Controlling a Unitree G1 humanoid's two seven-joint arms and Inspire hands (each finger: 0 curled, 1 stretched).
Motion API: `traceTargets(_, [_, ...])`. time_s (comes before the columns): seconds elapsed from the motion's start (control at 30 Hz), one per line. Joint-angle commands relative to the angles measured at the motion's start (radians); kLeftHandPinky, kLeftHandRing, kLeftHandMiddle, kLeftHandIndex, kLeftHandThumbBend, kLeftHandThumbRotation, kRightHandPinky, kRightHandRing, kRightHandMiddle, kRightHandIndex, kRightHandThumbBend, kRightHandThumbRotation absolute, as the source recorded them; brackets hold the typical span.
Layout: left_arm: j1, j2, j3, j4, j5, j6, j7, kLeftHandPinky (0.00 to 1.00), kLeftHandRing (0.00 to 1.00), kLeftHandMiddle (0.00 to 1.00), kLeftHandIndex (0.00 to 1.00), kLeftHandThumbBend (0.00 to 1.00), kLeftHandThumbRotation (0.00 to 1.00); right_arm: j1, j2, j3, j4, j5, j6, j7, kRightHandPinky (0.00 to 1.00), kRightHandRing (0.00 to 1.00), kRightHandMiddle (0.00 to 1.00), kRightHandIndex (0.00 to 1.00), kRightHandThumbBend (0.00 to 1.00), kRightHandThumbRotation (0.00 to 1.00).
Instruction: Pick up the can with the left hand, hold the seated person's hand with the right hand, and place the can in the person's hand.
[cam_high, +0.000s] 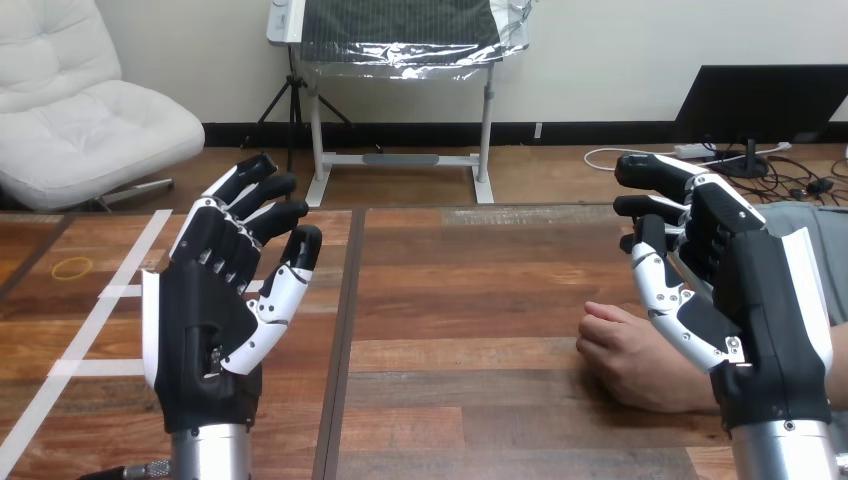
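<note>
The left hand (200, 320) and right hand (760, 290) hovered wide open, holding nothing, the right just beside the person's hand (630, 355) resting curled on the wooden table (470, 300), not reaching for it.

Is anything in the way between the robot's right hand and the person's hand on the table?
Nothing visible. The right hand is raised and open, right beside the person's hand, which rests on the table with no object between the two.
</note>
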Motion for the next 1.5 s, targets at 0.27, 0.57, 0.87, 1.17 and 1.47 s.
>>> traceTargets(0.27, [-0.035, 0.037, 0.047, -0.095, 0.14, 0.028, 0.062, 0.72, 0.74, 0.77, 0.77, 0.56, 0.2, -0.056, -0.009, -0.004, -0.018, 0.012, -0.002, 0.005, 0.59, 0.72, 0.77, 0.72, 0.1, 0.0])
traceTargets(0.57, [-0.035, 0.162, 0.121, -0.238, 0.303, 0.169, 0.057, 0.75, 0.79, 0.81, 0.8, 0.64, 0.2, -0.061, -0.013, -0.007, -0.018, 0.009, -0.003, 0.004, 0.58, 0.71, 0.77, 0.72, 0.1, 0.0])
traceTargets(0.87, [-0.053, 0.328, 0.207, -0.344, 0.38, 0.283, -0.019, 0.78, 0.81, 0.83, 0.81, 0.71, 0.25, -0.066, -0.016, -0.011, -0.018, 0.007, 0.004, 0.003, 0.58, 0.71, 0.77, 0.72, 0.09, 0.0])
traceTargets(1.17, [-0.094, 0.457, 0.267, -0.36, 0.35, 0.341, -0.09, 0.79, 0.81, 0.83, 0.81, 0.74, 0.28, -0.07, -0.015, -0.011, -0.018, 0.012, 0.01, 0.006, 0.58, 0.71, 0.77, 0.72, 0.09, 0.0])
traceTargets(1.47, [-0.122, 0.545, 0.293, -0.34, 0.374, 0.405, -0.111, 0.77, 0.8, 0.82, 0.81, 0.75, 0.36, -0.074, -0.015, -0.012, -0.018, 0.015, 0.016, 0.01, 0.58, 0.71, 0.77, 0.72, 0.09, 0.0])
